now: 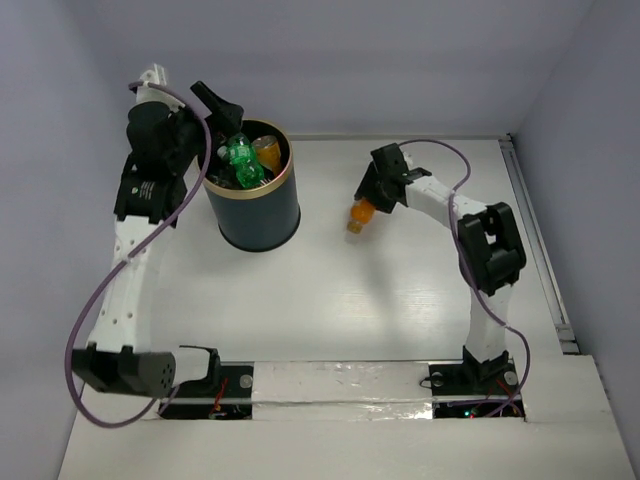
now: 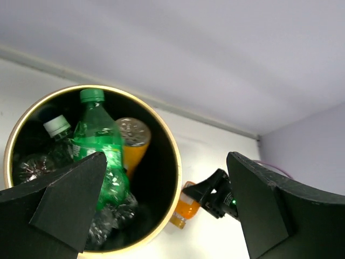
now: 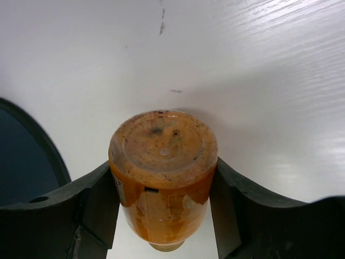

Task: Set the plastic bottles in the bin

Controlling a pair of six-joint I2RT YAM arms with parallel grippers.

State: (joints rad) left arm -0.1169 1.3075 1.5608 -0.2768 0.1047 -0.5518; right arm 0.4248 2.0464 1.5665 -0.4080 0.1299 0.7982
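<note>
Bin (image 1: pixel 258 215) holds a green bottle (image 2: pixel 99 143) and clear bottles (image 2: pixel 33 164); left end effector (image 2: pixel 167 200) gapes empty; right end effector (image 3: pixel 161 202) clamps an orange bottle (image 3: pixel 161 162).

The left arm (image 1: pixel 125 290) and right arm (image 1: pixel 440 205) show white links, black joints, purple cables (image 1: pixel 69 350).

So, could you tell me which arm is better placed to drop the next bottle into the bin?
Right: the right gripper is shut on the orange bottle near the bin, while the left gripper hangs open over it.
</note>
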